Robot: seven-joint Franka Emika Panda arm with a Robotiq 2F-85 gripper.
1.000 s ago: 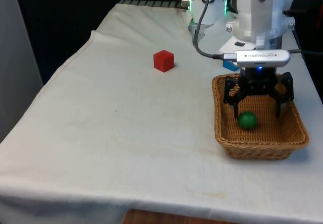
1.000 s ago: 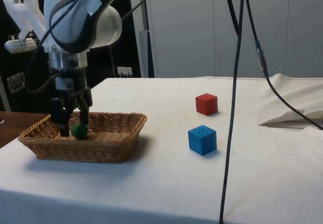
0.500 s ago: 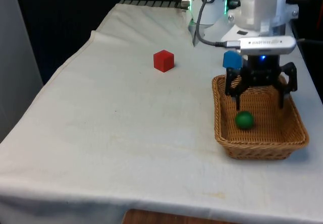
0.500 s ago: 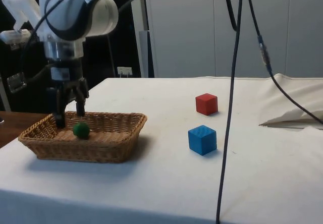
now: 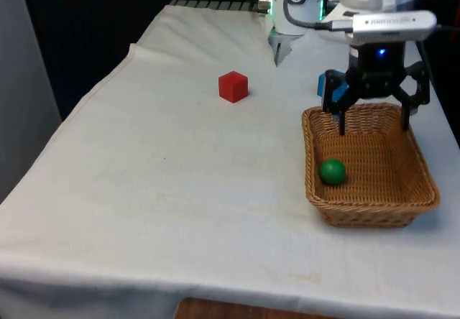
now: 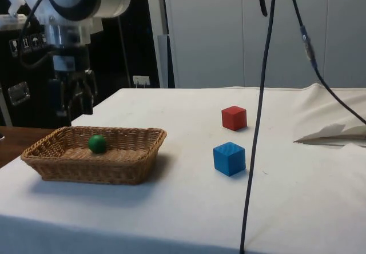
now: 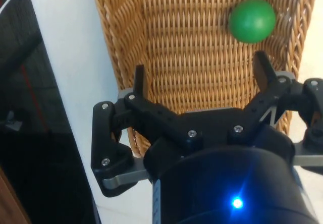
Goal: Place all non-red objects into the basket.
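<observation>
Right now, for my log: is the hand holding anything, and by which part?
Nothing. The hand is open above the basket; the green ball lies loose inside.

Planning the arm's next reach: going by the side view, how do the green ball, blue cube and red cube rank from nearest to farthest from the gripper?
1. Green ball, lying in the basket, just below the open gripper.
2. Blue cube, on the cloth beyond the basket's rim.
3. Red cube, on the cloth behind the blue cube, slightly farther out.
</observation>
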